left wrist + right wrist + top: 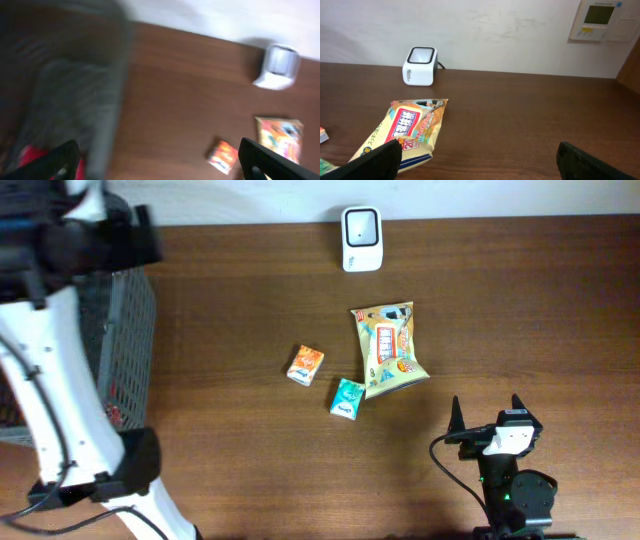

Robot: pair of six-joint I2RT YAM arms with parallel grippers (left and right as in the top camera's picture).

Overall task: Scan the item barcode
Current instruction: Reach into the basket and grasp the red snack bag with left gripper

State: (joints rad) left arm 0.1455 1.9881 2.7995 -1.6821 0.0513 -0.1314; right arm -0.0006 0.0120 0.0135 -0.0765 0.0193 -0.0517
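Tabletop stock, brown wood-grain table (540, 310). White box-shaped barcode scanner (361, 238) w/ dark window is standing at the far edge by the wall, approx. centre. Yellow-orange printed plastic snack bag (387, 348) is lying flat near mid-table, in front of the scanner and apart from it, w/ a strip of bare wood showing between them. Small teal packet (347, 398) is sitting just beside the bag's lower-left corner; can't tell if touching. Small orange carton (306, 365) is lying to the L of the bag, near the packet but apart. Grey mesh basket (130, 350) is taking up the L edge, w/ a red item (30, 155) showing inside; the wrist view there is blurring, so no detail. Left gripper (157, 152) is hanging over the basket rim area, fingers spreading wide and gripping nothing. Right gripper (486, 408) is sitting at the near edge, R side, jaws also spreading wide w/ nothing between, pointing toward the wall, R of the scanner. Broad bare wood is lying to the R of the bag, out to the R edge. Beige wall panel (600, 20) is hanging above the far R corner.
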